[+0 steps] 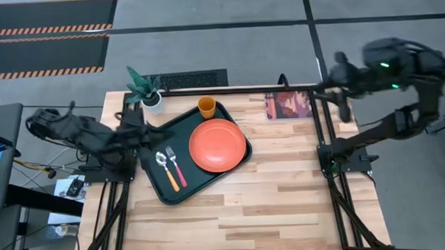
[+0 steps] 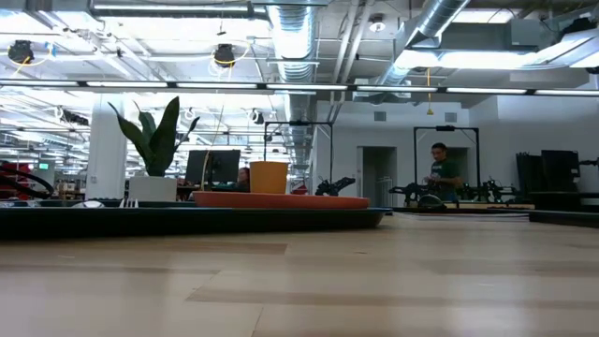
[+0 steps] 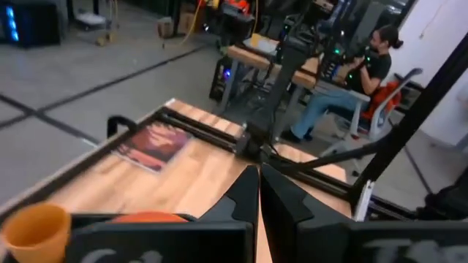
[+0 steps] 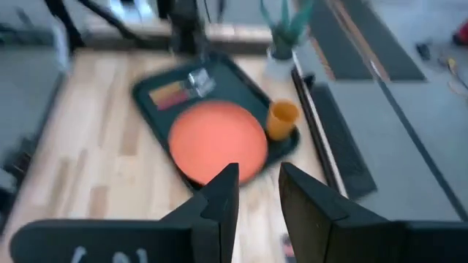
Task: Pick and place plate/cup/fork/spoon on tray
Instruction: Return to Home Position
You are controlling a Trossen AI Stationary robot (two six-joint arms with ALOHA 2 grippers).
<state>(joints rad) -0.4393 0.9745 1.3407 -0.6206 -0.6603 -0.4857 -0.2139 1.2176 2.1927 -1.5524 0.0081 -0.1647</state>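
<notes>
The dark green tray lies slantwise on the table's left half. On it rest the orange-red plate, the small orange cup upright at the far corner, and the red-handled fork beside the orange-handled spoon. My left gripper is shut and empty by the tray's left rim; its wrist view shows the fingers together. My right gripper is open and empty, high over the table's far right; its wrist view shows a gap between the fingers.
A white pot with a green plant stands at the far left corner. A reddish picture card lies at the far edge, right of the tray. Bare wood fills the near and right parts of the table. A person sits beyond the table.
</notes>
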